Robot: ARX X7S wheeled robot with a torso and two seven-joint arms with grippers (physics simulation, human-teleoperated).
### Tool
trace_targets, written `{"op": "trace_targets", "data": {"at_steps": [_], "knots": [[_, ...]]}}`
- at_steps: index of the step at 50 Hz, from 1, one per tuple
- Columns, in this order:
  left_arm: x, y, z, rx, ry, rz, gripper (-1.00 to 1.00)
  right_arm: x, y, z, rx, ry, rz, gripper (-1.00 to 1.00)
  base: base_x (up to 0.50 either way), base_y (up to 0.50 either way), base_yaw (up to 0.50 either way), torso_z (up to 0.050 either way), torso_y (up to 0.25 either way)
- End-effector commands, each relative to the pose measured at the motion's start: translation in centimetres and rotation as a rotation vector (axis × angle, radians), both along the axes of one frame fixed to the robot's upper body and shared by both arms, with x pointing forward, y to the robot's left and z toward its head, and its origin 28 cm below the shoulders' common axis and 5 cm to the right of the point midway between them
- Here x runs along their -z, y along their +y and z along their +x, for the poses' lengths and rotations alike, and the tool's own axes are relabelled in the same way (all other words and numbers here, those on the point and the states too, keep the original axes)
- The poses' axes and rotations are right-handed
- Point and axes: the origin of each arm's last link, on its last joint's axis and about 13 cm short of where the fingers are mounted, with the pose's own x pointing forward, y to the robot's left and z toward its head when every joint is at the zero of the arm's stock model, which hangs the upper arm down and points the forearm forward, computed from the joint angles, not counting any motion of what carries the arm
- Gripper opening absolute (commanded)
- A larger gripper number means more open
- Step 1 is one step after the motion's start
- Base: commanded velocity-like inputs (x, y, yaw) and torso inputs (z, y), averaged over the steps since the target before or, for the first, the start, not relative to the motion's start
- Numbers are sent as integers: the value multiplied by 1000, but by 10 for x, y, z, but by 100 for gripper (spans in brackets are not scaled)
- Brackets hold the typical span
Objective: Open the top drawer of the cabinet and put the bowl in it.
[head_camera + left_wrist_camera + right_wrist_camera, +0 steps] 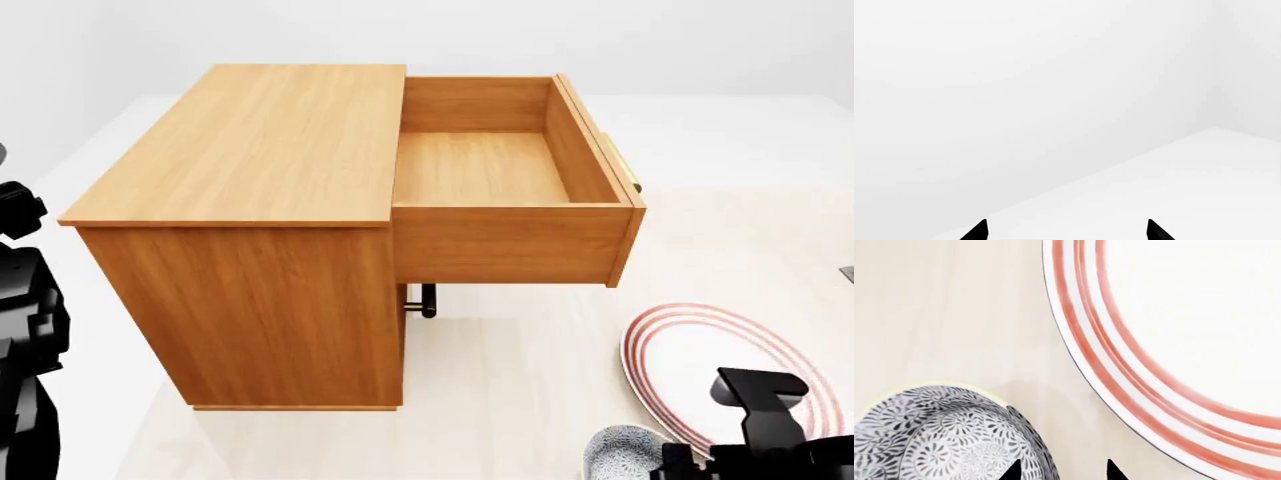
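At the left edge of the head view, the left arm stands as a black column beside the cabinet, doing nothing; its wrist camera sees only white wall and floor past two black fingertips set well apart, so the left gripper is spread and holds nothing. It seems parked out of the way.

Next along comes the cabinet, its orange-brown top bare. From its right side the top drawer juts fully out, the shallow wooden box showing no contents, which looks like the opening step done and room made for the bowl.

Further right, low on the pale floor, sits the bowl, speckled grey-blue, just beside the red-ringed plate and not on it. The right gripper hovers at the bowl's rim, one fingertip over the bowl's inside and the other outside, spread and not pinching yet: a stance that looks meant for gripping the wall.
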Motion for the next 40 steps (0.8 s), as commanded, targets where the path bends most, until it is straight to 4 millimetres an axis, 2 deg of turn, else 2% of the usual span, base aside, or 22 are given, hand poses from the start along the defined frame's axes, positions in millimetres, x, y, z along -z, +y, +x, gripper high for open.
{"op": "trace_targets", "data": {"at_steps": [1,24,30,40], "knots": [[0,0,0,0,-1,-2,100,4,3,-1,-42,-8,-12,-100,0,0,0,0,0],[0,0,0,-5,-3,-3,100,-8,6,-2,-93,-69,5,-100,0,0,0,0,0],[0,0,0,-5,-2,-3,100,-24,4,-3,-90,-122,9,-100,0,0,0,0,0],[0,0,0,-4,-2,-2,100,-62,1,-4,-51,-231,7,-100,0,0,0,0,0]]}}
